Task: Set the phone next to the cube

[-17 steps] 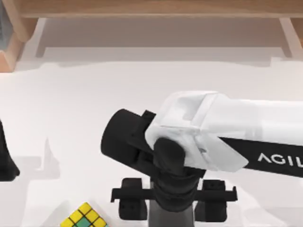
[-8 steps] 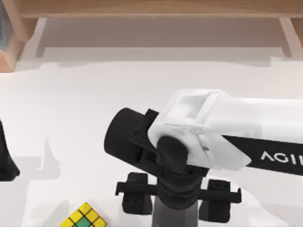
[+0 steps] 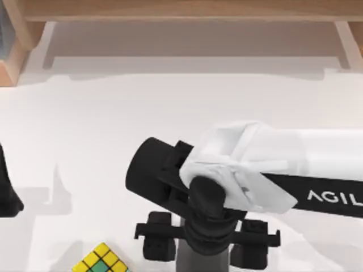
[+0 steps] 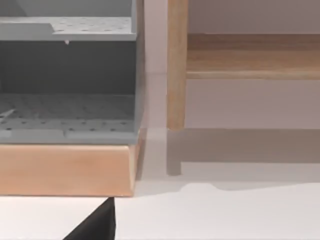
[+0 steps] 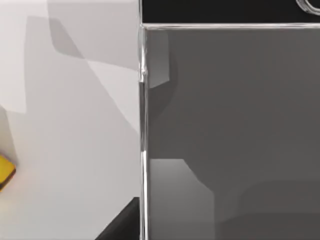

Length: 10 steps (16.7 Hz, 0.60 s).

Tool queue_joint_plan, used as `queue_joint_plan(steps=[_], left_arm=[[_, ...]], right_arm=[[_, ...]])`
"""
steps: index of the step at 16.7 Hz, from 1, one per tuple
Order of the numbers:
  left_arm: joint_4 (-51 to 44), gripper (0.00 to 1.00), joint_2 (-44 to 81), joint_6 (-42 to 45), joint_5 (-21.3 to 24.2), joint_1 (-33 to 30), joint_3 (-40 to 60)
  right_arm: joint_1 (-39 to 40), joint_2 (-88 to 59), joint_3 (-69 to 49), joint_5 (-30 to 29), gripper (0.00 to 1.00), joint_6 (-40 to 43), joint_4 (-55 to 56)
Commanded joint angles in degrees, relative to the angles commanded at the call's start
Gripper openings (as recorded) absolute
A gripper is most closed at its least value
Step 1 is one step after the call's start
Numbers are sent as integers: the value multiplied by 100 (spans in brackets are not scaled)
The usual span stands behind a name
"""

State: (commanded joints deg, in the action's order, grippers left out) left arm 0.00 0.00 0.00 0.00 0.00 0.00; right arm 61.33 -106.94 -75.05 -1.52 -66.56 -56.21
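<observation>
While my right gripper (image 3: 205,249) is hanging low at the table's (image 3: 113,113) front edge, its fingers spread wide, the grey phone (image 5: 230,125) is held between them, with the cube (image 3: 101,262) resting nearby on its left; my left arm (image 3: 7,187) is sitting parked at the left edge.

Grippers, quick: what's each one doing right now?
Left gripper: parked at the table's left edge; cannot be told.
Right gripper: low, holding the grey phone.

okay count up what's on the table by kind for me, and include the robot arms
Yellow-and-green puzzle cube with black grid: 1
Flat grey phone in the right gripper: 1
Robot arms, left arm parked at the table's left, right arm working: 2
Total: 4
</observation>
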Motion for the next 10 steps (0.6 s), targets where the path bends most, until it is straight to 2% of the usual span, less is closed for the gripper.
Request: queue_joint_plan(steps=[10], left_arm=[[0,100,0,0,0,0,0]], right_arm=[[62,-379,396,143,0,366,592]])
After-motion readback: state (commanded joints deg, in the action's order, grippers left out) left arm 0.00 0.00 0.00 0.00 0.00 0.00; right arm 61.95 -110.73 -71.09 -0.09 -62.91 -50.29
